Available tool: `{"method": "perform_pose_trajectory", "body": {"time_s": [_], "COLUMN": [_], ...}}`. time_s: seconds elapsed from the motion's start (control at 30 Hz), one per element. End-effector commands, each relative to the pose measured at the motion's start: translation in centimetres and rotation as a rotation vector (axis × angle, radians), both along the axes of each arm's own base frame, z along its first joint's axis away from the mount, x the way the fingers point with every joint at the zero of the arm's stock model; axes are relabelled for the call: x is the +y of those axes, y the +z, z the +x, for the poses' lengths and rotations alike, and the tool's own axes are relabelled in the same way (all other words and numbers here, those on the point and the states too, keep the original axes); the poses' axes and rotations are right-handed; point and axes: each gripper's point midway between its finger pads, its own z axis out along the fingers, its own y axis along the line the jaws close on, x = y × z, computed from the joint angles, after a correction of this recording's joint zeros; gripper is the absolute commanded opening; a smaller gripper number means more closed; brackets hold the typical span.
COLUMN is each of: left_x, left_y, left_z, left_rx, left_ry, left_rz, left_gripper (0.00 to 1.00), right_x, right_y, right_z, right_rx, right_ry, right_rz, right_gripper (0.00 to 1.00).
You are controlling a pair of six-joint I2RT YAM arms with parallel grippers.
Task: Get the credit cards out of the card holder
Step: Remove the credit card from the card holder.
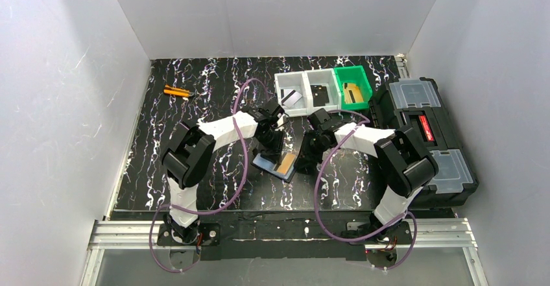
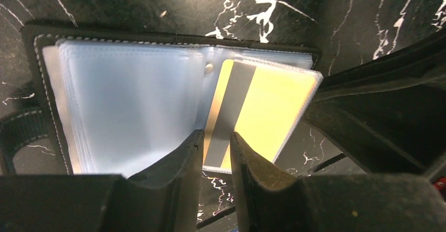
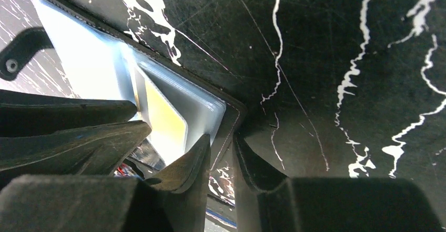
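Item one, card holder (image 1: 266, 162): black, lying open on the black marbled table (image 1: 194, 114) near its middle, between my two grippers. Its stack of clear sleeves (image 2: 131, 100) spreads to the left in the left wrist view. Item two, credit card (image 1: 286, 163): yellow with a grey stripe, inside one clear sleeve, on the holder's 3 o'clock half from the top camera. That leaf sits askew over the others, and in the right wrist view it stands tilted up off them. Item three, left gripper (image 1: 270, 152): at 11 o'clock of the holder, poised over it, jaws narrow. The card's striped near edge shows in the slit between the fingers (image 2: 179, 163); whether they pinch the sleeve or only rest on it I cannot tell. Item four, right gripper (image 1: 303, 161): at 3 o'clock of the holder, jaws drawn narrow with the stitched corner of the black cover caught between the tips, so I enter it as gripping the holder. Item five, two white bins (image 1: 305, 88) and a green bin (image 1: 352, 86): in a row at 12 o'clock of the holder, each with a small flat item I cannot identify. Item six, black toolbox (image 1: 421, 137) with clear lids: at 3 o'clock, along the table's right edge. Item seven, orange sticks (image 1: 176, 92): at 10 o'clock, well apart from everything.
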Motion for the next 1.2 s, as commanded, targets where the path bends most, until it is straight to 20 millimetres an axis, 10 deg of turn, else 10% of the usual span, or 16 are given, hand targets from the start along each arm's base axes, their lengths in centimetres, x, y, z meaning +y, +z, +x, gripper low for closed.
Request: {"method": "perform_pose_trajectory", "body": {"time_s": [0.0,0.3,0.77,1.17], "left_x": [0.8,1.1,1.6,2.2], "left_y": [-0.5,-0.4,0.7,0.3], "left_z": [-0.8,-2.7,-2.3,-2.1], "left_rx": [0.017,0.029,0.078,0.087], "left_ry": [0.022,0.077,0.227,0.260], "left_rz": [0.032,0.025,-0.169,-0.206], "left_gripper": [0.25,0.25,0.28,0.28], "right_x": [0.3,1.2,1.7,4.0], "right_y": [-0.3,0.1,3.5,2.0], "right_z": [1.6,3.9,1.5,0.4], "right_rx": [-0.049,-0.083,-0.165,-0.125], "right_ry": [0.016,0.084,0.147,0.251], "right_rz": [-0.027,-0.062,0.010,-0.047], "right_gripper": [0.28,0.28,0.44,0.37]}}
